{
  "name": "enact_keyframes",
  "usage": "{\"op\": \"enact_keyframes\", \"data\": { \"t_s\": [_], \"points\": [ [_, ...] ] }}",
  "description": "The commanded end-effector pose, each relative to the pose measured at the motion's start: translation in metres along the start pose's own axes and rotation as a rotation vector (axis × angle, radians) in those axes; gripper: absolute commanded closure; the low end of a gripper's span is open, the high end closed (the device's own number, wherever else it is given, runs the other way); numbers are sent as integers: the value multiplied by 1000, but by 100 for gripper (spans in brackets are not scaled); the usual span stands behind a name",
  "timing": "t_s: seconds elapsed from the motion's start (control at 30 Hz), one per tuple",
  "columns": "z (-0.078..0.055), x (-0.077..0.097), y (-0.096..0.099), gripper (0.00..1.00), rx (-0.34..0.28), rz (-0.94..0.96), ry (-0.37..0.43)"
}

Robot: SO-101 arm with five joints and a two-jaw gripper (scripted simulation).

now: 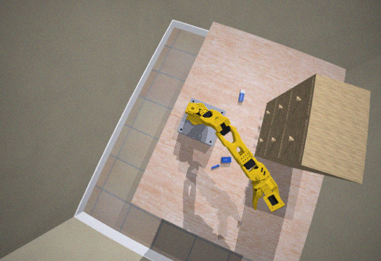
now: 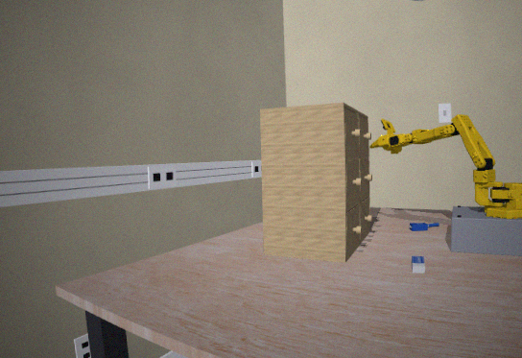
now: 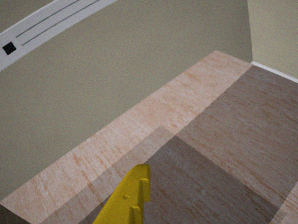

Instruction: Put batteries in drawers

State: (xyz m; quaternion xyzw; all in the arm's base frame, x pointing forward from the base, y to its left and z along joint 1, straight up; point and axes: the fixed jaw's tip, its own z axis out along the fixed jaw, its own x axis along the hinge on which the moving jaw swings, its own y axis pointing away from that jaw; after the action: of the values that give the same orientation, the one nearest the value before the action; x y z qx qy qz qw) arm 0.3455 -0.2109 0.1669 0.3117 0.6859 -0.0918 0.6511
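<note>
Batteries lie on the worktop [image 1: 224,66]: in the top view the AAA battery [image 1: 215,166], a thin blue stick, rests left of the blocky nine-volt battery [image 1: 226,159], both just beside the yellow arm's forearm and apart from the chest [image 1: 308,126]. Farther off, a blue-and-white eraser-like block [image 1: 241,95] sits alone near the grey base plate [image 1: 216,111]. To the right stands the wooden chest, every drawer flush, knobs facing the arm. The claw [image 1: 263,203] is raised above the worktop near the chest's lower corner, level with the top row of knobs in the exterior view [image 2: 384,135]; its jaws are partly parted and grip nothing.
</note>
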Motion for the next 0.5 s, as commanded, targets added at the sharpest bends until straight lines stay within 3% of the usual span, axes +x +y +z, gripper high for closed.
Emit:
{"op": "enact_keyframes", "data": {
  "t_s": [0.0, 0.13, 0.47],
  "points": [
    [-14, 4, 20, 50, -38, -32, 53],
    [-17, 25, 40, 50, -78, -78, 150],
    [-18, 27, 45, 50, -98, -151, 150]
  ]
}}
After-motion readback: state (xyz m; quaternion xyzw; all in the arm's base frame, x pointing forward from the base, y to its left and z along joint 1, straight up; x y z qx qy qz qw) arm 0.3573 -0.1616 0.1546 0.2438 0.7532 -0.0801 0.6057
